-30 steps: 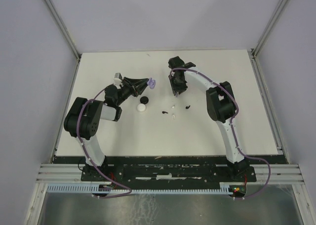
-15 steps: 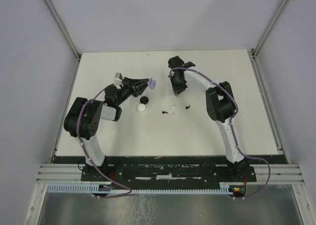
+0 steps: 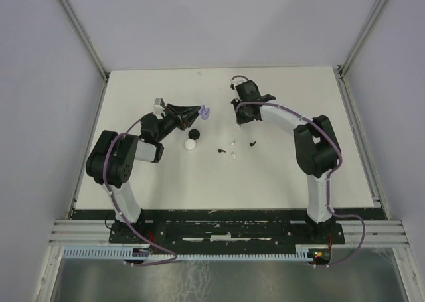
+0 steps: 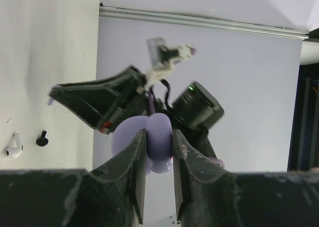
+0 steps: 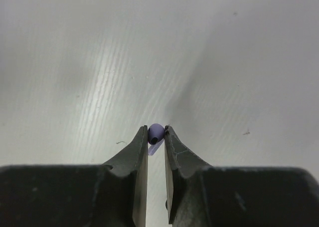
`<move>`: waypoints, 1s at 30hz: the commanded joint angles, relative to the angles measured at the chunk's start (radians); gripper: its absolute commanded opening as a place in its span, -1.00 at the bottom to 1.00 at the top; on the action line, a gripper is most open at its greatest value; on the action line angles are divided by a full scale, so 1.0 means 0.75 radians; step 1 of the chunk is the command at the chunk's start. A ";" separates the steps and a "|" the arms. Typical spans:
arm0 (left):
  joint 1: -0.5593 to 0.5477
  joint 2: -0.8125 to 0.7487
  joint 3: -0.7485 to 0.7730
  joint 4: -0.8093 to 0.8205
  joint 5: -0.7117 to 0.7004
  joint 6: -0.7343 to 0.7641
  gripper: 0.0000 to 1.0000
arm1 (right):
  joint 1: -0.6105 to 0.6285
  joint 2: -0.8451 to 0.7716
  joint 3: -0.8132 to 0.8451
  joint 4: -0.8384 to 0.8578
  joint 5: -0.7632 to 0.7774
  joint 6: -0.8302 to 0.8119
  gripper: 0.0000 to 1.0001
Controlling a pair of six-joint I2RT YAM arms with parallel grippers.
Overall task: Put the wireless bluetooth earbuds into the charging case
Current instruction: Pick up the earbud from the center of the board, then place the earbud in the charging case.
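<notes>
My left gripper is shut on a pale lilac charging case and holds it off the table; in the left wrist view the case sits between the fingers. My right gripper points down to the right of the case. It is shut on a small lilac earbud, pinched at the fingertips just above the white table. Loose earbuds lie on the table: two black and two white. One white and one black show in the left wrist view.
A white round puck and a black one sit side by side on the table near my left arm. The white table has raised rails at its left and right sides and grey walls behind. My right gripper shows behind the case in the left wrist view.
My right arm's elbow has swung to the right and its gripper has shifted slightly right and back. The left arm and the case have not moved.
</notes>
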 commanded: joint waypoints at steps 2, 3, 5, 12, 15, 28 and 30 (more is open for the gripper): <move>-0.006 0.003 0.042 0.020 0.005 0.026 -0.94 | -0.002 -0.408 -0.339 0.720 -0.026 -0.062 -0.97; -0.010 0.004 0.050 0.010 0.004 0.030 -0.94 | -0.002 -0.447 -0.393 0.769 -0.041 -0.068 -0.98; -0.022 0.009 0.066 -0.017 -0.002 0.038 -0.94 | -0.003 -0.515 -0.502 0.961 -0.124 -0.101 -0.98; -0.071 0.031 0.126 -0.083 -0.023 0.045 -0.94 | 0.000 -0.639 -0.925 1.769 -0.393 -0.183 -0.98; -0.089 0.042 0.147 -0.103 -0.032 0.043 -0.94 | 0.001 -0.620 -1.030 2.046 -0.489 -0.209 -0.97; -0.143 0.074 0.199 -0.189 -0.039 0.035 -0.94 | 0.047 -0.570 -1.183 2.526 -0.684 -0.296 -0.97; -0.147 0.074 0.210 -0.207 -0.038 0.037 -0.94 | 0.060 -0.570 -1.193 2.535 -0.706 -0.345 -0.97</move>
